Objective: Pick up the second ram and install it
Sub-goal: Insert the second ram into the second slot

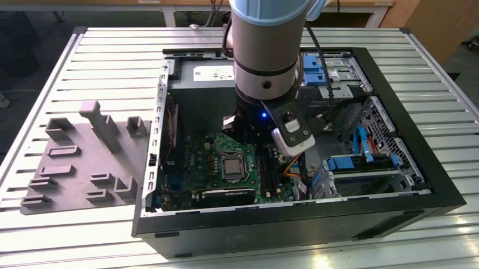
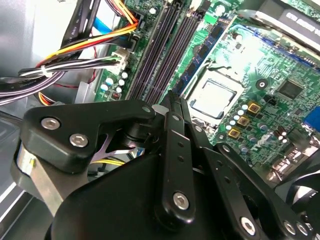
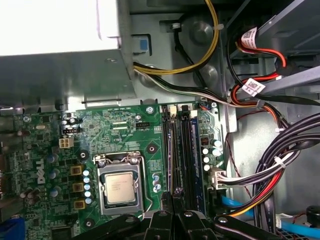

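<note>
While the arm hangs inside the open PC case (image 1: 419,168) on the slatted table (image 1: 112,50), we see the gripper (image 2: 172,100) pinched together, tips over the memory slots (image 3: 182,150); the second ram is possibly seated there, hard to confirm. Grey fixture (image 1: 75,162) sits beside the case.

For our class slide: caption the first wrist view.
Gripper poised over the motherboard's memory slots, beside the processor socket.

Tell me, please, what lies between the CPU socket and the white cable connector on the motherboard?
In the first wrist view, the long dark memory slots run between the CPU socket and the white connector, with a row of small capacitors beside them.
</note>
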Robot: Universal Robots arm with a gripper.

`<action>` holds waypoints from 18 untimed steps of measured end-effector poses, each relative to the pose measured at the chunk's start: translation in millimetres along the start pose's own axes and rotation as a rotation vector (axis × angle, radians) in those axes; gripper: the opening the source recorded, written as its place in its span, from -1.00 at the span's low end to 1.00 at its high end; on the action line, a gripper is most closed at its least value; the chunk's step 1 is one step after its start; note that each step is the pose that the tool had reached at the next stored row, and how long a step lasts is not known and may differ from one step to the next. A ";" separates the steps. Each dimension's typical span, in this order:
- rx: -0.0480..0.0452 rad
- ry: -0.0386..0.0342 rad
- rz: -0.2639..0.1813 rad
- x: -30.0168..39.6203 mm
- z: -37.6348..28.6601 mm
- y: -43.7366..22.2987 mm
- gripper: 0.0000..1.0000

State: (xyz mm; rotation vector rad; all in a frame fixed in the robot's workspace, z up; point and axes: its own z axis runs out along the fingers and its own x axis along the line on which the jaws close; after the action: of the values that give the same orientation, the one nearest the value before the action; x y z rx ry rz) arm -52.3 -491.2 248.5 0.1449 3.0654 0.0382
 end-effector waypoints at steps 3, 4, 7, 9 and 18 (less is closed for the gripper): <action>0.0001 0.0000 0.000 -3.1 1.2 0.3 -0.76; -0.0001 0.0000 0.000 -3.9 1.7 0.3 -0.76; -0.0001 -0.0001 0.000 -4.8 3.1 0.4 -0.76; -0.0002 -0.0001 -0.002 -4.8 4.0 0.5 -0.76; -0.0011 0.0004 -0.016 -5.2 7.5 0.6 -0.76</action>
State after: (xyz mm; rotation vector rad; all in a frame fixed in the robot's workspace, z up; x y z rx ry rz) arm -46.6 -491.0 241.3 0.1205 3.0666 0.0390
